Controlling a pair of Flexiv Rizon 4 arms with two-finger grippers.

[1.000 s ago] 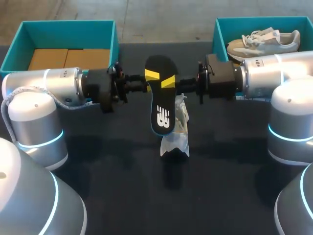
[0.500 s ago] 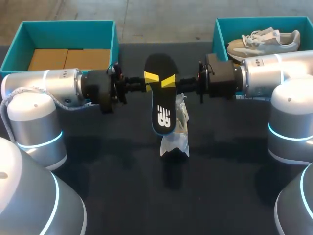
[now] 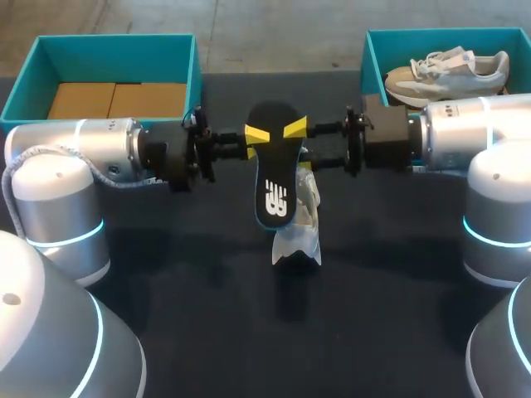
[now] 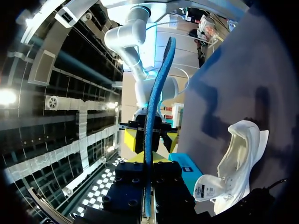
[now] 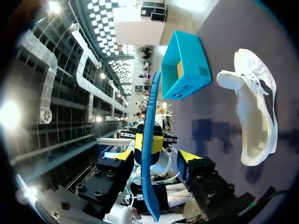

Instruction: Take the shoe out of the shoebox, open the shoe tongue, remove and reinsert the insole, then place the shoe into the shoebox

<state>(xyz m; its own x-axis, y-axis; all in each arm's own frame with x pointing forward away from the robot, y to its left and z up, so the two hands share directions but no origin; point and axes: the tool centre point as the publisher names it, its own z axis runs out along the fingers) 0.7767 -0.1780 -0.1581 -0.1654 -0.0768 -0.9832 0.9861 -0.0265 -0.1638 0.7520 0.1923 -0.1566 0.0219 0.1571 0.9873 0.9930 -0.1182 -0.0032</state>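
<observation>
The left gripper (image 3: 257,132) clamps the black insole (image 3: 275,178) near one end, holding it above the table (image 3: 207,315); the right gripper (image 3: 296,128) straddles that same end, fingers wide apart, not pinching; the white shoe (image 3: 304,225) lies on the table just beneath.

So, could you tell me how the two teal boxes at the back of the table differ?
The left box holds flat brown cardboard pieces and no shoe; the right box holds a pale sneaker with white laces, lying on its side. The right arm hides most of the right box's near wall; the left arm covers most of the left box's. Both are teal, open-topped and stand at the table's far edge.
</observation>
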